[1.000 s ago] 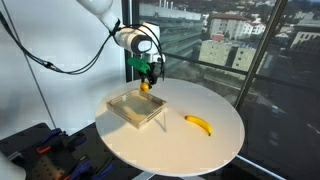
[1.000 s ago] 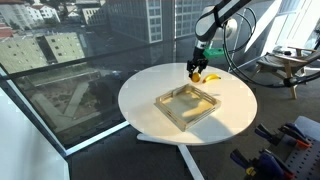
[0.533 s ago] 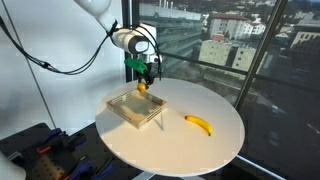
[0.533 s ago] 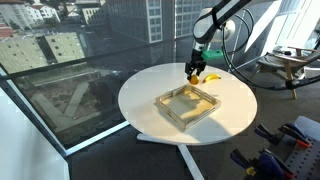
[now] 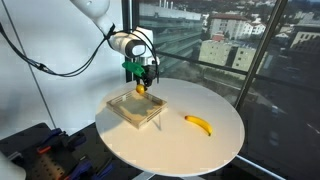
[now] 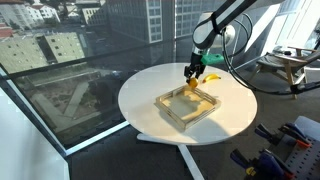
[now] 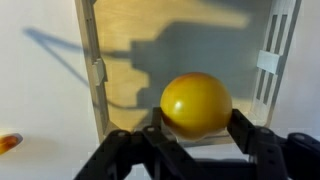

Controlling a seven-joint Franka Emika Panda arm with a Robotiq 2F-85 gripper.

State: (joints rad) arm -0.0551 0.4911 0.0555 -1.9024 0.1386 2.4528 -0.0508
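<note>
a round yellow fruit (image 7: 197,103) is clamped between the fingers of the end effector (image 7: 197,126) and is held just above one end of the wooden tray (image 5: 119,112). a banana (image 5: 199,123) is seen lying apart on the white surface (image 5: 205,148).

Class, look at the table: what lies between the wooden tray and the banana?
Nothing; only bare white table separates the tray and the banana, as an exterior view shows.
</note>
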